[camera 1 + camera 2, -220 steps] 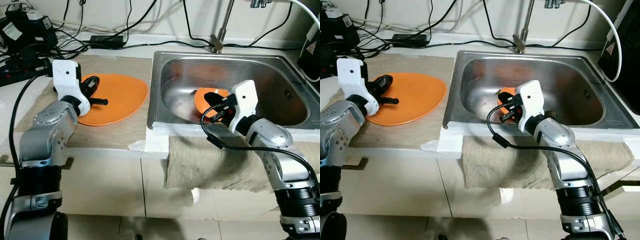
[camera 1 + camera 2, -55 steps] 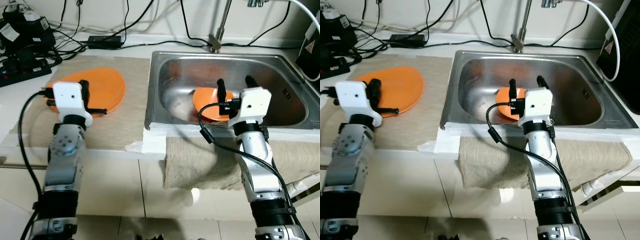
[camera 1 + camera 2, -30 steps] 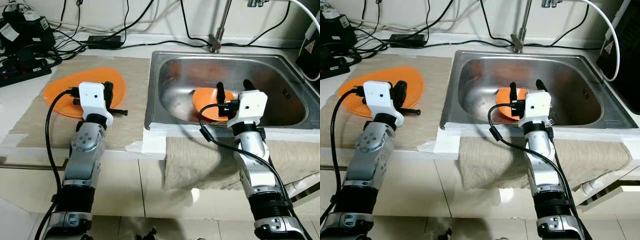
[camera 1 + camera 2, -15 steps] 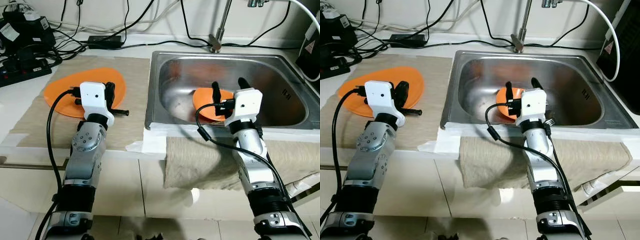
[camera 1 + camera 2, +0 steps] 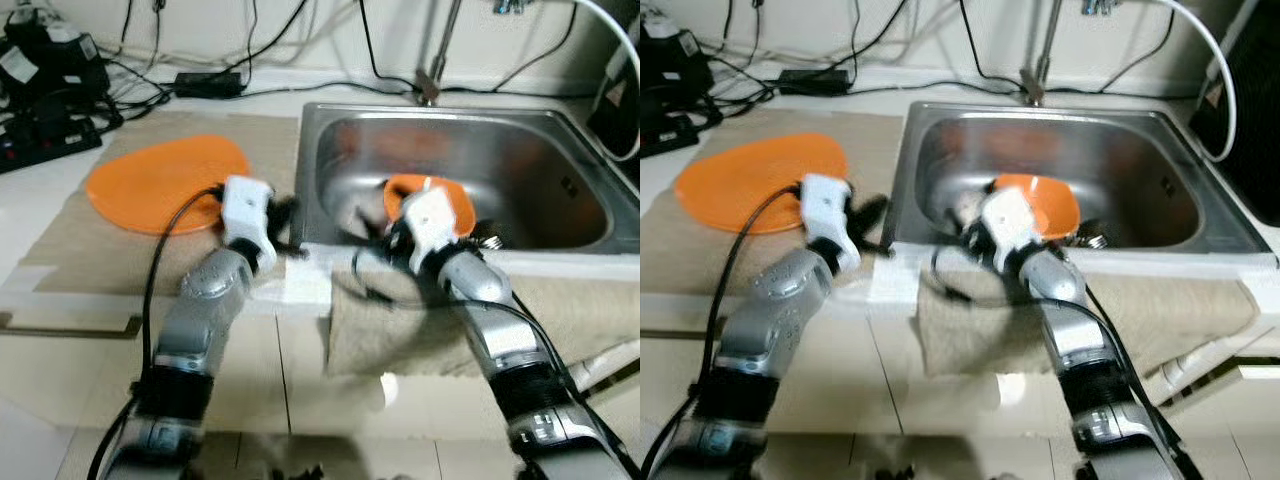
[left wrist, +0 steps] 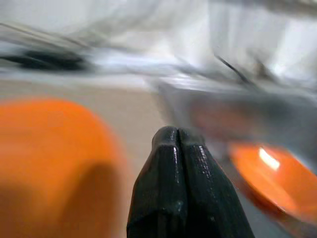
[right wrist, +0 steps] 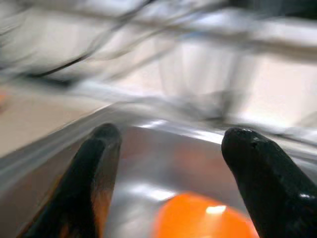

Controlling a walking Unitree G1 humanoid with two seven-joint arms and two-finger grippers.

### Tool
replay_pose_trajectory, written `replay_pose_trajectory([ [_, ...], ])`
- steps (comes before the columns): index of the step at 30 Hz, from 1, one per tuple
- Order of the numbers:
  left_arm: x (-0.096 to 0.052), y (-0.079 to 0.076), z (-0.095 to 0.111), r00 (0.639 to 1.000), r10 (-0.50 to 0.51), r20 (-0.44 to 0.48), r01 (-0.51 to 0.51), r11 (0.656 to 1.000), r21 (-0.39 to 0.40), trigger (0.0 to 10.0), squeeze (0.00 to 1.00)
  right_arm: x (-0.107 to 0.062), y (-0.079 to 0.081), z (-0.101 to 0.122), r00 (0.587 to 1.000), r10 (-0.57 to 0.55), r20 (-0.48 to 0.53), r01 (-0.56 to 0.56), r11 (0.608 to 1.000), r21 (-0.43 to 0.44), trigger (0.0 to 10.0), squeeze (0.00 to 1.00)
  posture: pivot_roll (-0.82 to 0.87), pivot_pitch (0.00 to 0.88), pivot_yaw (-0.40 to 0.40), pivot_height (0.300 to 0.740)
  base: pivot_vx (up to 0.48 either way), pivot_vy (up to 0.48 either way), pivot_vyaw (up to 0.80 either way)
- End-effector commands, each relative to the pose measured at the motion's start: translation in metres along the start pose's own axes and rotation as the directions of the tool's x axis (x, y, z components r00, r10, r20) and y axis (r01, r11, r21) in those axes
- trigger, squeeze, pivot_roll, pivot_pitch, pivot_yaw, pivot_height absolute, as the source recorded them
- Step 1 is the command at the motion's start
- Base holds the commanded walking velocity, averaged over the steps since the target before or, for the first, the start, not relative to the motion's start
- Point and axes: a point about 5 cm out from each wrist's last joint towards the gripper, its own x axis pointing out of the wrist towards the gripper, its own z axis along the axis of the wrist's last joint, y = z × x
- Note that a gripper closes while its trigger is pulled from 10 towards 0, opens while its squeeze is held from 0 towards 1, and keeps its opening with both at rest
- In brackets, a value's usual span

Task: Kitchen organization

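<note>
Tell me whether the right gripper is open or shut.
Open. In the right wrist view the right gripper shows its two black fingers spread wide apart, with the sink and small orange plate between them.

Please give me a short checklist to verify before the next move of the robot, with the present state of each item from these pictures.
1. Right gripper fingers apart: ok, wide open.
2. Left gripper empty: ok, fingers pressed together, nothing between them.
3. Small orange plate in the sink: ok, near the front wall.
4. Large orange plate flat on the mat: ok.
5. Views sharp enough to aim: not ok, arms blurred.
6. Right gripper lined up with small orange plate: cannot tell.
</note>
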Motion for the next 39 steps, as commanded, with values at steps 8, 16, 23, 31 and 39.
replay_pose_trajectory([
  [8,-0.007,0.022,-0.002,0.997,0.069,-0.029,-0.069,0.998,0.008,10.0,0.00,-0.016,-0.010,-0.005,0.992,-0.124,0.003,0.124,0.992,0.016,10.0,0.00,0.05,0.000,0.023,0.740,0.000,0.000,0.00],
  [16,-0.010,0.025,-0.003,0.994,0.112,-0.013,-0.112,0.994,-0.013,10.0,0.00,-0.018,-0.010,-0.001,0.985,-0.165,0.040,0.165,0.986,-0.001,10.0,0.00,0.04,0.000,0.017,0.740,0.000,0.000,0.00],
  [23,-0.008,0.019,0.001,0.996,0.092,0.014,-0.091,0.995,-0.028,10.0,0.00,-0.020,-0.014,-0.003,0.984,-0.178,0.029,0.178,0.984,-0.002,10.0,0.00,0.03,0.000,0.010,0.740,0.092,0.102,0.00],
  [31,-0.006,0.011,0.014,0.995,0.064,0.080,-0.065,0.998,0.007,10.0,0.00,-0.019,-0.012,-0.007,0.986,-0.168,0.017,0.168,0.986,-0.019,10.0,0.00,0.04,0.000,0.000,0.740,0.347,0.331,0.00],
  [39,-0.005,0.002,0.024,0.991,0.030,0.127,-0.037,0.998,0.051,10.0,0.00,-0.018,-0.012,-0.010,0.987,-0.162,0.010,0.162,0.986,-0.028,10.0,0.00,0.05,0.000,0.000,0.740,0.372,0.303,0.00],
])
